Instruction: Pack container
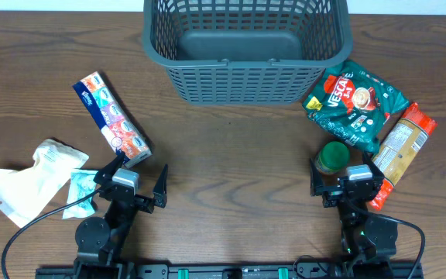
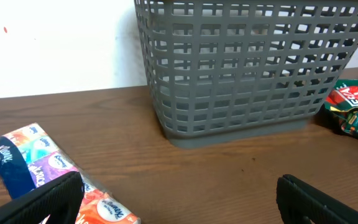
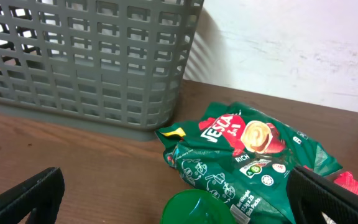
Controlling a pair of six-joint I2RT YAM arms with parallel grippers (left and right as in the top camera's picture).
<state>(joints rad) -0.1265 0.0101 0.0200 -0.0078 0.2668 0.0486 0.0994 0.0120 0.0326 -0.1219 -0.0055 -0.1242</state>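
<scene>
The dark grey lattice container (image 1: 246, 48) stands at the back middle of the table, with nothing visible inside; it also shows in the left wrist view (image 2: 247, 68) and the right wrist view (image 3: 86, 62). My left gripper (image 1: 134, 184) is open and empty near the front edge, its left finger next to a Kleenex tissue pack (image 1: 111, 118) (image 2: 48, 180). My right gripper (image 1: 347, 180) is open and empty, just in front of a green-lidded jar (image 1: 334, 157) (image 3: 194, 208). A green Nescafe bag (image 1: 356, 103) (image 3: 247, 158) lies right of the container.
An orange pasta packet (image 1: 403, 149) lies at the far right. A white crumpled bag (image 1: 33, 177) and a small light blue packet (image 1: 81, 190) lie at the front left. A white wall is behind the table.
</scene>
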